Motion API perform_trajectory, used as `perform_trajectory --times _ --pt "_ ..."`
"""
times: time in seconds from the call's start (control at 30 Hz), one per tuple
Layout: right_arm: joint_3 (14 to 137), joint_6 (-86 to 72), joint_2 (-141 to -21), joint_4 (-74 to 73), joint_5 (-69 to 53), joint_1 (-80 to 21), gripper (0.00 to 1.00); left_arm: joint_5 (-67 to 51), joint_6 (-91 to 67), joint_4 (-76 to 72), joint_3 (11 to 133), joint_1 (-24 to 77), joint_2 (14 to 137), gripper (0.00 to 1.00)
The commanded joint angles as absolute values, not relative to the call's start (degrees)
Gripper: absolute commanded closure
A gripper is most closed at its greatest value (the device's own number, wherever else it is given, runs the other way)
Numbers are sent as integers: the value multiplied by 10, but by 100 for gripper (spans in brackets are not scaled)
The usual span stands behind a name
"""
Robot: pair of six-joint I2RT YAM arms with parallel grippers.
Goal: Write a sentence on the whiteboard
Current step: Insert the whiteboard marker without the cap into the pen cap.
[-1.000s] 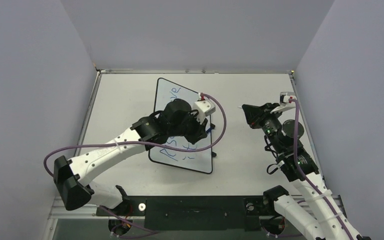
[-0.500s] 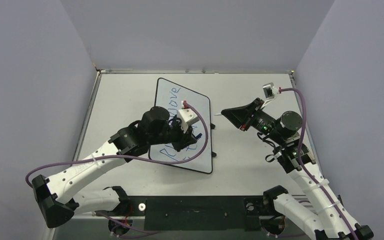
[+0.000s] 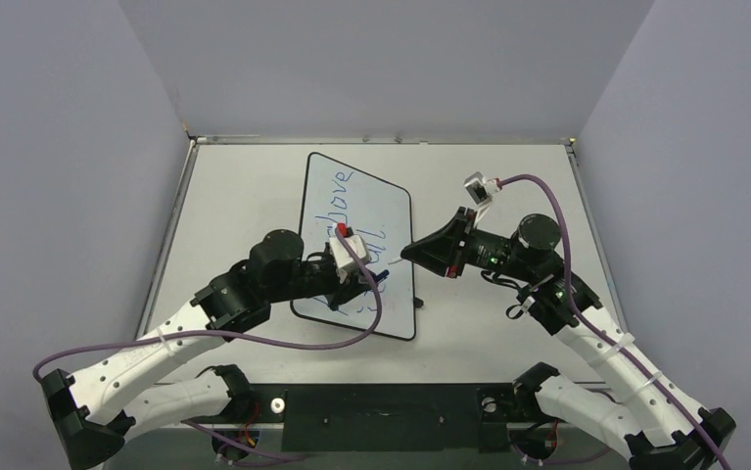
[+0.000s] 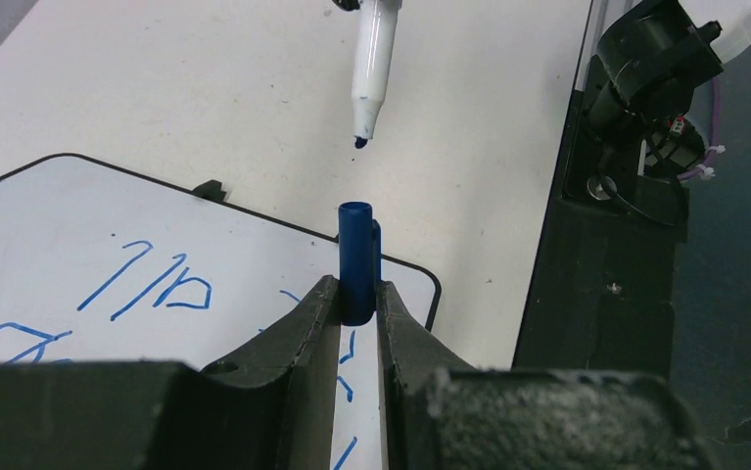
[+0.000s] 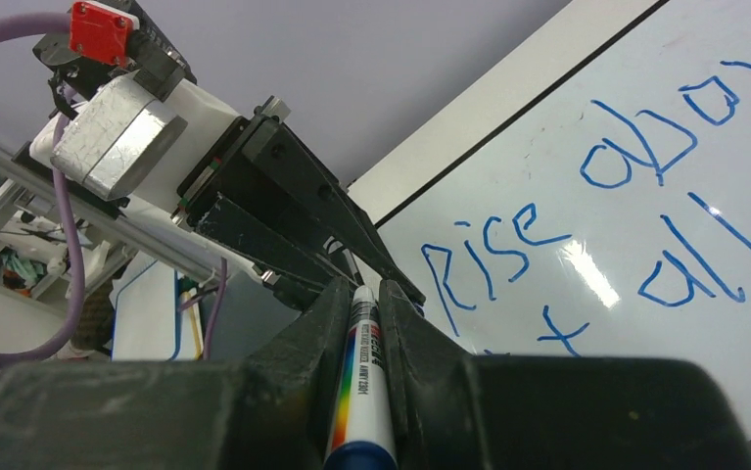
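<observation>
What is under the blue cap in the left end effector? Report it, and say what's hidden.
A corner of the whiteboard lies beneath the blue cap held by the left end effector, with blue strokes of the sentence. The fingers hide part of the writing.

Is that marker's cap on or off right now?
Off. The marker shows its bare blue tip, while the blue cap sits apart, pinched in the left fingers.

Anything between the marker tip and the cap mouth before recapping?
Nothing visible. In the left wrist view the marker, held by the right gripper, points tip-first at the open end of the cap clamped in the left gripper. Only an open gap lies between them, with table behind.
</observation>
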State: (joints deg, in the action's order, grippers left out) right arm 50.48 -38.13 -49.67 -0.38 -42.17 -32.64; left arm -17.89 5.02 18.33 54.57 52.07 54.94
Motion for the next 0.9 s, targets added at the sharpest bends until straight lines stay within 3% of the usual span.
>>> perform_trajectory --times 0.0,0.87 --pt "525 -359 -496 -6 -441 -335 100 -183 75 118 527 519 514 100" --pt "530 -339 -520 -41 -438 -349 100 -201 98 58 469 519 480 100"
